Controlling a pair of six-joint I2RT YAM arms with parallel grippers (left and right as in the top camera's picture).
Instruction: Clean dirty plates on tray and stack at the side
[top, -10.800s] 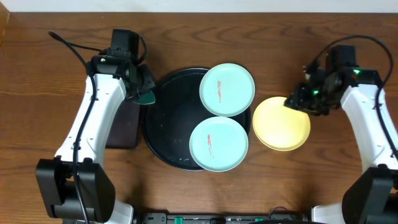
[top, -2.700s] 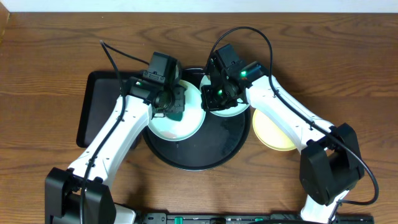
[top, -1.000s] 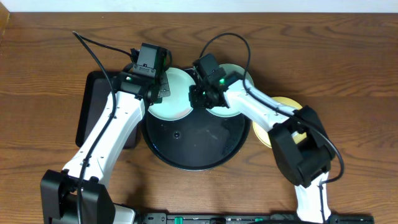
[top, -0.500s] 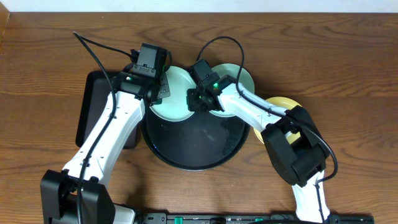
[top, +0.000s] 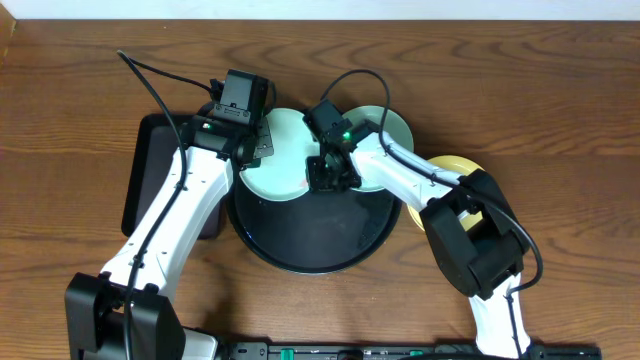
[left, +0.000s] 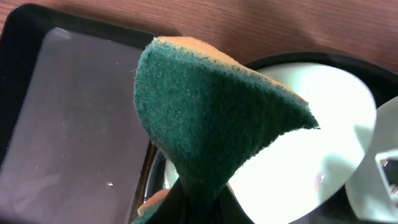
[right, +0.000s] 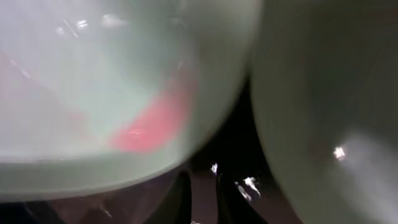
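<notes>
Pinching a folded green scouring sponge (left: 205, 118) at its crease, the left gripper (top: 255, 145) is clamped tight on it, so the rough green face fans out ready to scrub. It hangs just above the back-left edge of a light blue-green round plate (top: 285, 160), which sits over the rear rim of the large round black tray (top: 300, 240). The right gripper (top: 330, 175) is down at that plate's right edge, probably to steady it for wiping. Its wrist view shows its dark jaw tips but is too close and blurred, so I cannot tell whether it grips the rim. That view does show a red-orange smear (right: 152, 127), so the plate looks unclean. A second blue-green plate (top: 385, 130) lies just beside, 1 edge over the tray rim. A pale yellow plate (top: 452, 163) waits on the wood to the right, likely the start of the stack. A rectangular black tray (top: 150, 170) lies left, under the left arm.
</notes>
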